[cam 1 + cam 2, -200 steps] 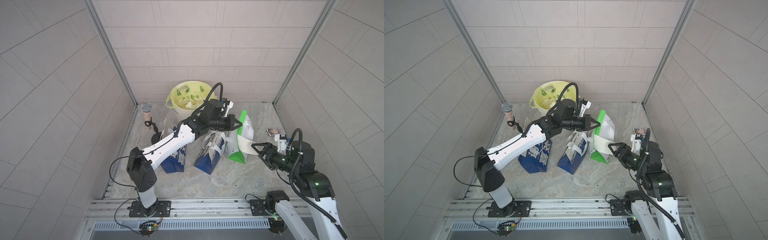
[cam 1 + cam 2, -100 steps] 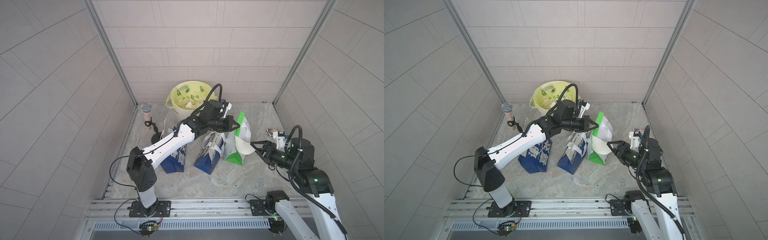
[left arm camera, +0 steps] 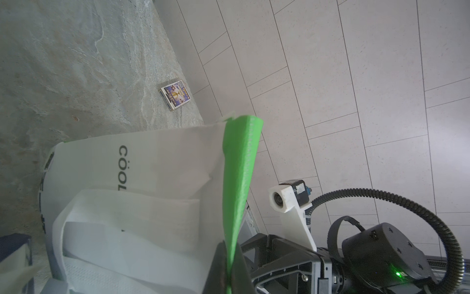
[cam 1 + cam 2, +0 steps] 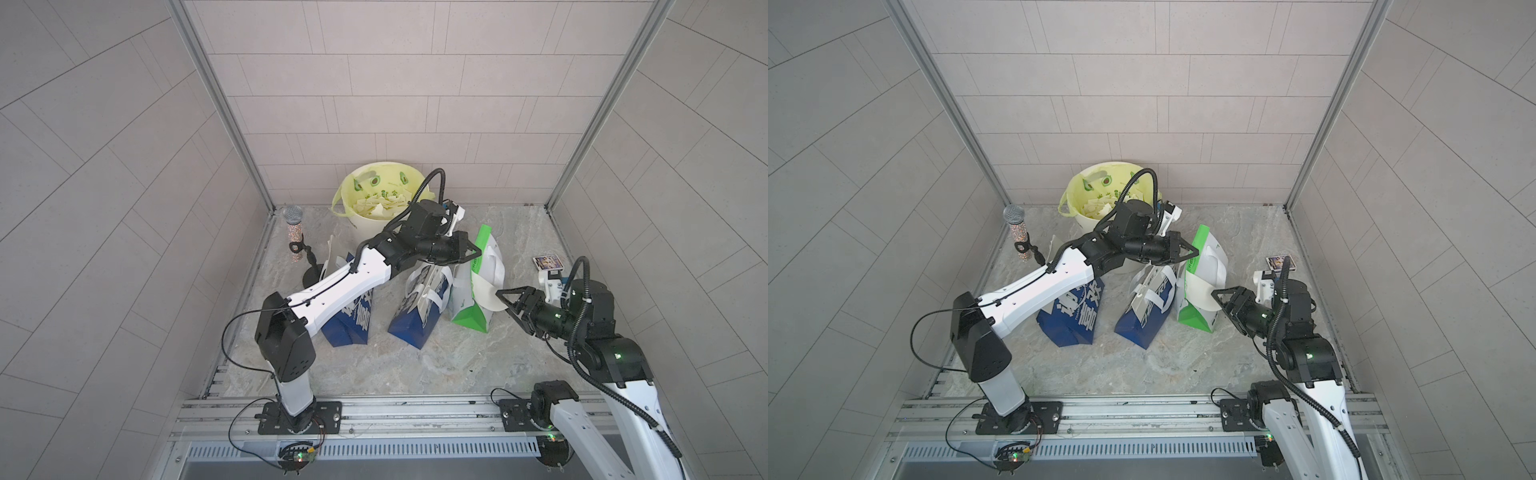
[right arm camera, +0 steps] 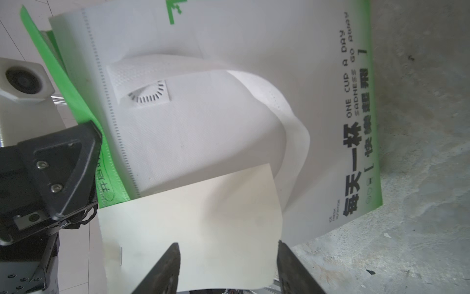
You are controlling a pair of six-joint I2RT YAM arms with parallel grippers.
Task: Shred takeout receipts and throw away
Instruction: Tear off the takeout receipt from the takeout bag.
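Marble worktop (image 4: 415, 365) between tiled walls (image 4: 374, 104): at centre, left hand (image 4: 477, 252) is clenched on the green rim of the green-and-white bag (image 4: 469, 320); lower right of it, right hand (image 4: 503, 302) stands released, fingers apart around the receipt (image 5: 190, 216).

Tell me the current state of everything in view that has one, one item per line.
green bag: standing, top edge pinched.
left claw: shut on green bag.
right claw: open, astride the receipt.
receipt: untorn, against green bag.
bin: holds paper scraps.
blue bags: standing.
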